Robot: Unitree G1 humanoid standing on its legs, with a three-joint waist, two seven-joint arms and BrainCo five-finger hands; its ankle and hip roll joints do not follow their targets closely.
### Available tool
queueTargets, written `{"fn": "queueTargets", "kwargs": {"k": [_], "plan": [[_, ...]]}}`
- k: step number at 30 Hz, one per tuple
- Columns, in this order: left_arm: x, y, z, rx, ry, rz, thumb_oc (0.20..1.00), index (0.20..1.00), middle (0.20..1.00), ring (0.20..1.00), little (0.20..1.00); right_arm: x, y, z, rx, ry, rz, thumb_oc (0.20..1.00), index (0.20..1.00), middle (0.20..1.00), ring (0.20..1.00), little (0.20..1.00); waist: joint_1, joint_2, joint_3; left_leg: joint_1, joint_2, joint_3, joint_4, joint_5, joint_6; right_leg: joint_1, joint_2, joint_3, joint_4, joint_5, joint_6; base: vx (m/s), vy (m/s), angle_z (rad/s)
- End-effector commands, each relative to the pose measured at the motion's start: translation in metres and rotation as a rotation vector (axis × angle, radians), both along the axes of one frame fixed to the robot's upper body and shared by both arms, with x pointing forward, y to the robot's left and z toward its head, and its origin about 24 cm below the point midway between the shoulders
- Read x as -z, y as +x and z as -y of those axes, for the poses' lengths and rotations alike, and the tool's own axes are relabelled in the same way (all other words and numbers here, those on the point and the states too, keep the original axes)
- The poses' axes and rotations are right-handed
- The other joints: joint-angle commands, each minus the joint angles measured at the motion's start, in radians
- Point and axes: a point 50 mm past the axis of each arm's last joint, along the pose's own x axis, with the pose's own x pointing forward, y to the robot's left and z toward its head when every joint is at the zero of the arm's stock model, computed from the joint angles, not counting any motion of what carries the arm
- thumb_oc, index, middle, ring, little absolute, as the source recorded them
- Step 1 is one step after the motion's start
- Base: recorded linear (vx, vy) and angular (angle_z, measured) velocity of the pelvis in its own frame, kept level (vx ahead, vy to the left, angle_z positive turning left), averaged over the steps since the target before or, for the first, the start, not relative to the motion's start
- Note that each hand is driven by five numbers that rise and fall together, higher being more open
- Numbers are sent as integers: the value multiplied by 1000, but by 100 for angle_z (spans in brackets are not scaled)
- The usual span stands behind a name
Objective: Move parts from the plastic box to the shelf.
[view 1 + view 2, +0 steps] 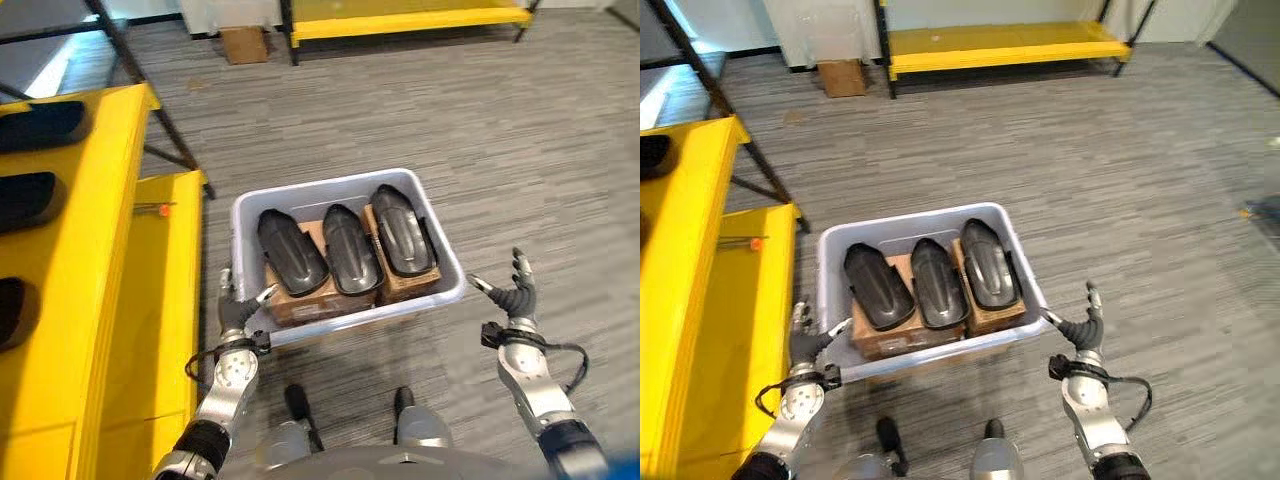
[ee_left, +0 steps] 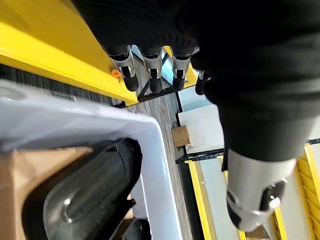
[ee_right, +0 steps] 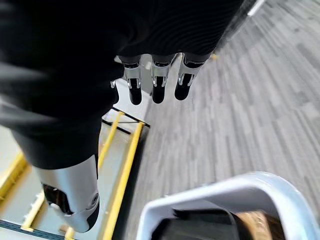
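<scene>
A pale plastic box stands on a cardboard box in front of me. Three black moulded parts lie side by side in it on brown cardboard boxes. My left hand hovers open by the box's near left corner, thumb towards the box. My right hand hangs open just off the near right corner, holding nothing. The yellow shelf rises at my left, with more black parts on its top level.
A lower yellow shelf level sits between the shelf and the box, with a small orange-tipped item on it. A dark shelf leg slants behind. A yellow bench and a small cardboard box stand far back on grey carpet.
</scene>
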Motion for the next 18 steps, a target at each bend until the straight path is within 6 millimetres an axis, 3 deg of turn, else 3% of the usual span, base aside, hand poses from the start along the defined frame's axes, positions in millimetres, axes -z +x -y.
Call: {"fn": "queueTargets", "kwargs": {"k": [1,4,5,7,13,18], "plan": [[-29,23,14,107,64,141,1000,1000,1000,1000,1000,-27,17,9,4,-34,113,1000,1000,1000,1000,1000,5,46,0,-41,68,-61,177,-217,14,-82,14,95,41,-15,23,62,-63,5],[-28,32,31,220,23,129,1000,1000,1000,1000,1000,-22,6,17,75,-46,101,1000,1000,1000,1000,1000,-45,54,-27,-57,35,-146,134,-180,25,-103,65,263,32,-5,9,97,-94,91],[-28,33,37,269,21,127,1000,1000,1000,1000,1000,-22,3,20,96,-59,101,1000,1000,1000,1000,1000,-53,58,-32,-56,26,-166,124,-177,28,-103,80,281,37,-14,-1,156,-110,185],[-30,32,39,305,24,133,1000,1000,1000,1000,1000,-23,1,23,101,-71,102,1000,1000,1000,1000,1000,-55,58,-27,-51,22,-180,124,-181,28,-98,90,282,46,-28,-10,72,-117,132],[-36,34,44,351,-14,158,1000,1000,1000,1000,1000,-34,3,24,57,-119,160,1000,1000,1000,1000,1000,-49,67,-5,-60,30,-208,122,-168,16,-93,110,278,66,-61,-36,19,-89,-5],[-59,42,47,404,-12,242,1000,1000,1000,1000,1000,-86,27,29,27,-136,365,1000,1000,1000,1000,1000,-25,83,55,-137,26,-241,149,-157,6,-147,125,269,99,-84,-57,-113,-50,6]]}}
